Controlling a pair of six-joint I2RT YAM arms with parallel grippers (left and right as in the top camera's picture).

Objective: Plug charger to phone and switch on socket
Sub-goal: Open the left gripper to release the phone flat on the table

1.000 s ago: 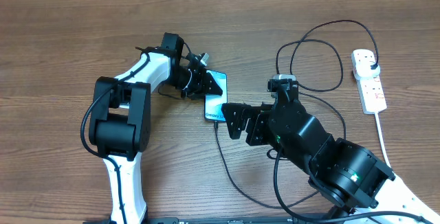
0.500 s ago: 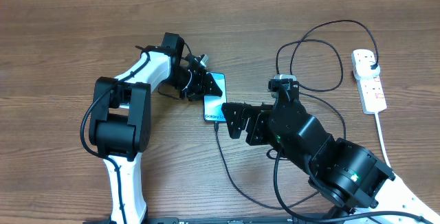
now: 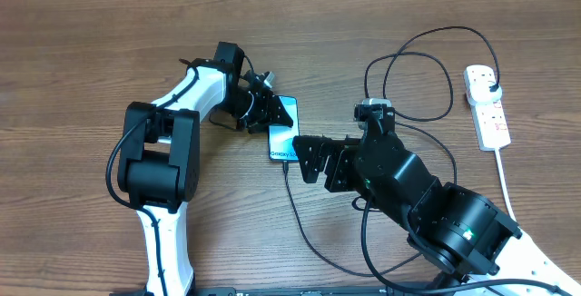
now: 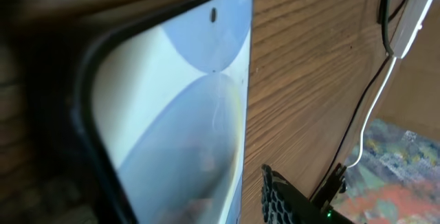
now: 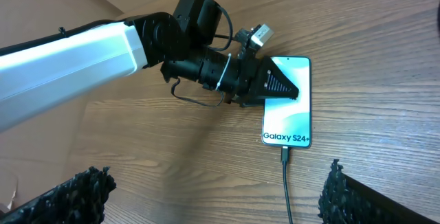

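Though left fingers' (image 5: 278,86) grip is unclear, right fingers (image 5: 81,191) gape beside the teal phone (image 5: 290,117) with charger (image 5: 284,156) inserted

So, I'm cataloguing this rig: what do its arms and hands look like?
The left arm has white shells, black joints and thin black cables; a white zip tie wraps its black left hand. The right arm is mostly black, with a white base link and a small green light; the right hand has black, honeycomb-textured fingers.
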